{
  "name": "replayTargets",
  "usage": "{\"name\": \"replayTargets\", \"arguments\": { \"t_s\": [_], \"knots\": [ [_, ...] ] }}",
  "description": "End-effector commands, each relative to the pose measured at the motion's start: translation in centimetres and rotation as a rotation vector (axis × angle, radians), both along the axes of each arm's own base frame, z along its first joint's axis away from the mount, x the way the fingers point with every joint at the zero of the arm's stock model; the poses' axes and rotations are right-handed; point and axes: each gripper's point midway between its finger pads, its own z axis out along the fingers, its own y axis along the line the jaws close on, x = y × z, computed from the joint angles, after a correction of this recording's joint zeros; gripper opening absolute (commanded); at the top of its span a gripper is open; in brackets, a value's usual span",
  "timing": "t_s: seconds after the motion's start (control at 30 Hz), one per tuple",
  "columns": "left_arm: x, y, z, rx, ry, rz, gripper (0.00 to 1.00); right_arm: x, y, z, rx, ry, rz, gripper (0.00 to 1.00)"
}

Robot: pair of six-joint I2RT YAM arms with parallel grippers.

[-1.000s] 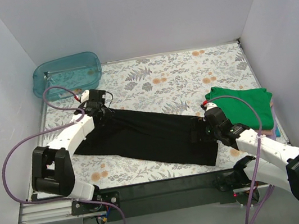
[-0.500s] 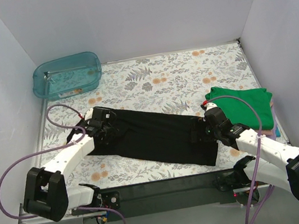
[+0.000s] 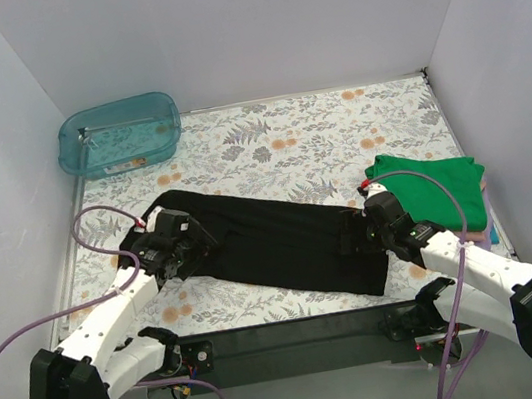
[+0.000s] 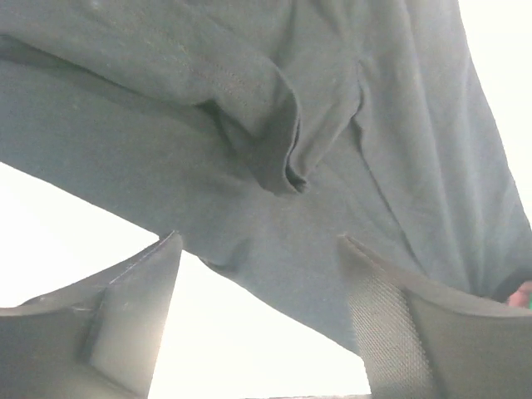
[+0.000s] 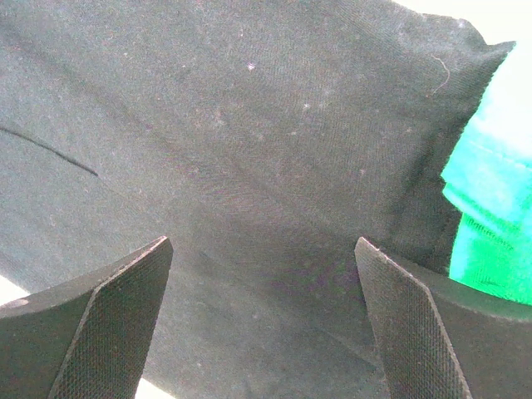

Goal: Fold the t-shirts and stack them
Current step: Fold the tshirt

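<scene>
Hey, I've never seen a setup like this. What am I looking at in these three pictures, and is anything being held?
This is a robot with two white arms, a left arm and a right arm, bolted at the near edge of a table. Each ends in a two-finger gripper.

The wide picture comes from a fixed camera above and behind the arms. The two close-ups come from cameras on the wrists, so the dark wedges at the bottom are each arm's own fingers.

On the flower-patterned table a black t-shirt lies stretched out in a long strip. A folded green t-shirt sits at the right, and a teal plastic tub stands in the far left corner.

The left gripper and the right gripper are at opposite ends of the black shirt, both with fingers apart. Nothing is held.
</scene>
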Motion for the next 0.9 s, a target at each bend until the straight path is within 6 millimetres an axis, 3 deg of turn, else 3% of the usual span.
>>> {"name": "replayTargets", "arguments": {
  "t_s": [0.0,0.17,0.27,0.3,0.33,0.4,0.43,0.57,0.87],
  "knots": [
    [1.6,0.2,3.4,0.017,-0.077,0.022,0.77,-4.1,-2.9,-3.6,-0.125,0.172,-0.007,0.98],
    [5.3,-0.3,6.9,0.010,-0.186,0.069,0.92,-4.0,-2.8,-3.5,-0.118,0.162,-0.004,0.98],
    [8.2,-1.5,7.2,0.010,-0.229,0.049,0.93,-4.1,-2.7,-3.5,-0.115,0.169,0.004,0.98],
    [9.0,-1.6,5.3,0.049,-0.181,0.044,0.93,-4.2,-2.8,-3.6,-0.116,0.170,0.008,0.99],
    [10.3,-1.5,5.7,0.085,-0.200,0.045,0.93,-4.2,-2.7,-3.6,-0.115,0.170,0.008,0.98],
    [11.1,-1.3,3.8,0.162,-0.132,0.027,0.93,-4.2,-2.7,-3.5,-0.110,0.168,0.012,0.98],
    [11.0,-0.8,1.9,0.209,-0.033,0.046,0.93,-4.2,-2.7,-3.5,-0.109,0.167,0.011,0.98],
    [9.3,-1.1,-1.1,0.188,0.038,0.017,0.93,-4.2,-2.6,-3.4,-0.105,0.160,0.011,0.98],
    [1.9,-0.6,-3.5,0.078,0.093,-0.042,0.94,-4.1,-2.6,-3.3,-0.107,0.155,0.017,0.98]
  ]
}}
